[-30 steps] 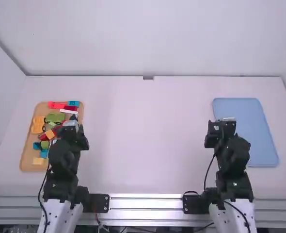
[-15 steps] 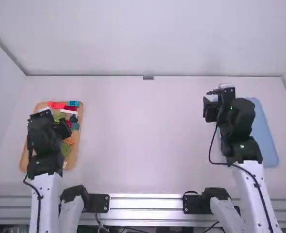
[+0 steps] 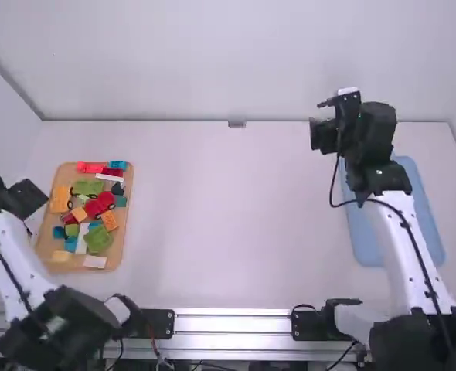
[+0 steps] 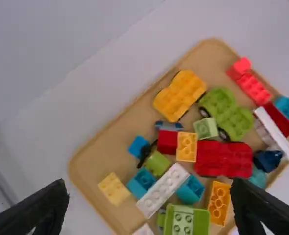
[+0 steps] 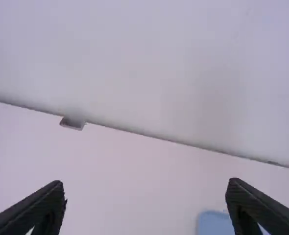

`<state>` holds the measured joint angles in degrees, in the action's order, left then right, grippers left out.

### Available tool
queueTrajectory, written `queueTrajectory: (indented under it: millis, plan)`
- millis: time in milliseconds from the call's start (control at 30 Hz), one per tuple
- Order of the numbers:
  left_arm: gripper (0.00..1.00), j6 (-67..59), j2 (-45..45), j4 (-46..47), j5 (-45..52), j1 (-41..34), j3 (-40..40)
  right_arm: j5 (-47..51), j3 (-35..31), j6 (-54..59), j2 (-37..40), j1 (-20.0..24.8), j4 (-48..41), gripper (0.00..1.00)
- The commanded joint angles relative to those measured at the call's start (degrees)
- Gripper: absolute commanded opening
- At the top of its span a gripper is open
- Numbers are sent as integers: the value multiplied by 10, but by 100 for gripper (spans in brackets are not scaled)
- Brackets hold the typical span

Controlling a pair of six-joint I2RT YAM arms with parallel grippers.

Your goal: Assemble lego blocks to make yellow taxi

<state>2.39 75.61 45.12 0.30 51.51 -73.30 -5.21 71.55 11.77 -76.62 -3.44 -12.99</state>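
My left gripper (image 3: 25, 199) is at the far left, beside the wooden tray's left edge. In the left wrist view the left gripper (image 4: 147, 208) stands open, nothing between its fingertips, the tray of blocks below it. A yellow-orange car body (image 4: 180, 95) lies near one tray edge, close to a green one (image 4: 226, 113) and a red one (image 4: 224, 159). A pale yellow block (image 4: 113, 189) and small orange blocks (image 4: 187, 146) lie among the rest. My right gripper (image 3: 335, 124) is high up near the back of the table; in the right wrist view the right gripper (image 5: 145, 208) is open and holds nothing.
The wooden tray (image 3: 46, 255) stands on the table's left side, holding blue, white, red and green blocks too. A blue tray (image 3: 420, 224) lies at the right, partly under the right arm. White walls (image 3: 236, 62) rise behind and beside the table.
The left gripper has swung left from over the wooden tray to beside it, uncovering the blocks. The right gripper has moved away from the camera, toward the back wall, and slightly left.
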Motion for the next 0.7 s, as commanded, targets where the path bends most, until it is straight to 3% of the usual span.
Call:
queueTrajectory:
  millis: [0, 33, 133, 333, 667]
  plan:
    - [92, -24, 82, 35, 25, 28, -82, -5, 40, 8, -23, -5, 4, 91]
    - [92, -28, 93, 42, 26, 30, -93, -5, 43, 9, -26, -5, 3, 92]
    - [95, -99, 220, 123, 34, 38, -227, -8, 71, 13, -56, -6, 7, 95]
    - [98, -208, 343, 155, 31, 11, -350, -10, 94, 17, -80, -7, 7, 98]
    - [99, -396, 423, 153, 21, -99, -376, -10, 98, 17, -84, -8, 6, 99]
